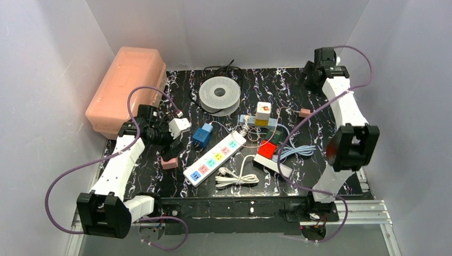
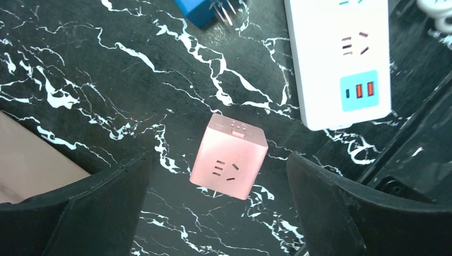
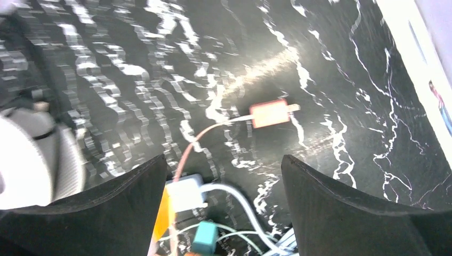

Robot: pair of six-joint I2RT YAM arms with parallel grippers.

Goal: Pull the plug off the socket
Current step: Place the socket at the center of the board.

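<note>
A pink cube socket [image 2: 229, 157] lies on the black marble mat between my left fingers, with nothing plugged into it. It also shows in the top view [image 1: 169, 162]. My left gripper [image 1: 165, 148] hovers over it, open and empty. A yellow-and-white cube socket [image 1: 263, 113] stands on a blue-grey strip at mid-table. In the right wrist view the end of that strip shows by the cube's yellow side [image 3: 164, 213]. My right gripper [image 1: 310, 76] is open and empty, high at the far right.
A white power strip [image 1: 215, 159] with coloured sockets lies mid-table, and a blue plug adapter [image 1: 202, 136] lies beside it. A red cube [image 1: 267, 149] sits on another white strip. There is also a small pink plug [image 3: 269, 113], a filament spool [image 1: 219, 94], a pink box [image 1: 128, 88] and a coiled white cable [image 1: 237, 178].
</note>
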